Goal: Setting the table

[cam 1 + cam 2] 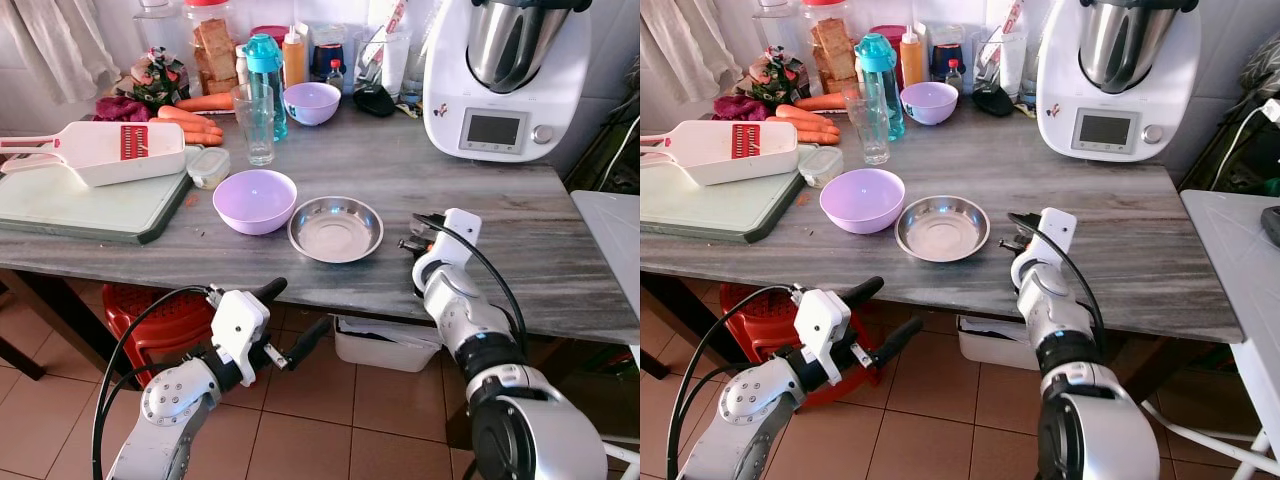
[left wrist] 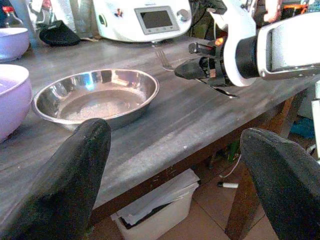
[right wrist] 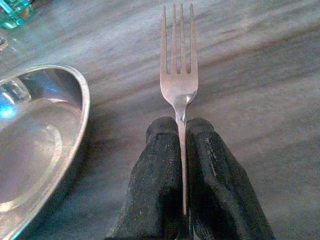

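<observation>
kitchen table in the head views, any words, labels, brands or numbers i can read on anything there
None can be read.
White kitchen machine with steel bowl: grey screen and a small logo, both too small to read.
White slicer with red insert: markings blurred.
Orange squeeze bottle and small jars beside it: labels illegible.

Bright, even daylight; sharp head views, softer wrist views.

Domestic kitchen. Grey wood-grain worktop (image 1: 520,215) carries a food processor (image 1: 505,75) at 1 o'clock, carrots (image 1: 195,120), mandoline slicer (image 1: 105,150) on a cutting board (image 1: 90,205) at 10 o'clock, 2 lilac bowls (image 1: 255,200), condiment bottles (image 1: 293,55). Terracotta tiled floor (image 1: 330,410) below.
</observation>
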{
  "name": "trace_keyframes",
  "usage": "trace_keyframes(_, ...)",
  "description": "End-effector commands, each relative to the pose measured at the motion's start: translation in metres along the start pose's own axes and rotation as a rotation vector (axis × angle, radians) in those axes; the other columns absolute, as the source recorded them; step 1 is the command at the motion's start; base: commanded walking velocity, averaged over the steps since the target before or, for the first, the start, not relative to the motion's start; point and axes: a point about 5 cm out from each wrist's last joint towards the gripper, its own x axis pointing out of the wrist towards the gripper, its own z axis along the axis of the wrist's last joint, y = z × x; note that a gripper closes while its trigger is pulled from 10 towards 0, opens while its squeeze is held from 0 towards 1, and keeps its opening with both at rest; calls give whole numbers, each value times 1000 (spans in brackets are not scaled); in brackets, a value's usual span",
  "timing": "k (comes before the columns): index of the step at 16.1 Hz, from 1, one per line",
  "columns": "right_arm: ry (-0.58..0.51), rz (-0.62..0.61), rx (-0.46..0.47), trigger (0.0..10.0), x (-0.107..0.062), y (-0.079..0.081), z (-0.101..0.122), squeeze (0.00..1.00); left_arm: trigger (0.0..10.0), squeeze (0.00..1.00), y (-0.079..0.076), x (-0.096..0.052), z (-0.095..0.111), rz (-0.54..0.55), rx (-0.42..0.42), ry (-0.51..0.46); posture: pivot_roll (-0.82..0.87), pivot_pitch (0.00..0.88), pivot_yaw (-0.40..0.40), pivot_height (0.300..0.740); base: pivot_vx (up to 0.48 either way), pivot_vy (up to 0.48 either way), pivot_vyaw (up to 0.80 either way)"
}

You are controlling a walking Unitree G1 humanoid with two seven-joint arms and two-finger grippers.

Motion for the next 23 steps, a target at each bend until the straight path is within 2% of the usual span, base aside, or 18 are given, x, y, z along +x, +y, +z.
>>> trace_keyframes(1, -15, 21, 0, 10000, 2, 5, 6, 0, 10000, 0, 0, 0, 3, -1, 17, 1, 96, 70, 19, 740, 0, 0, 0)
trace_keyframes(7, 32, 32, -8, 10000, 3, 5, -4, 0, 10000, 0, 0, 0, 3, 9, 12, 3, 102, 72, 17, 740, 0, 0, 0)
trace_keyframes(13, 40, 33, -60, 10000, 3, 3, -7, 0, 10000, 0, -1, 1, 3, 9, 12, 3, 103, 76, 18, 740, 0, 0, 0)
trace_keyframes(14, 42, 30, -63, 10000, 3, 3, -8, 1000, 10000, 0, -2, 1, 3, 8, 11, 3, 103, 76, 18, 740, 0, 0, 0)
trace_keyframes(23, 6, 19, -62, 10000, 4, 1, -2, 1000, 10000, 0, 0, 3, 3, 17, 17, 3, 106, 60, 14, 740, 0, 0, 0)
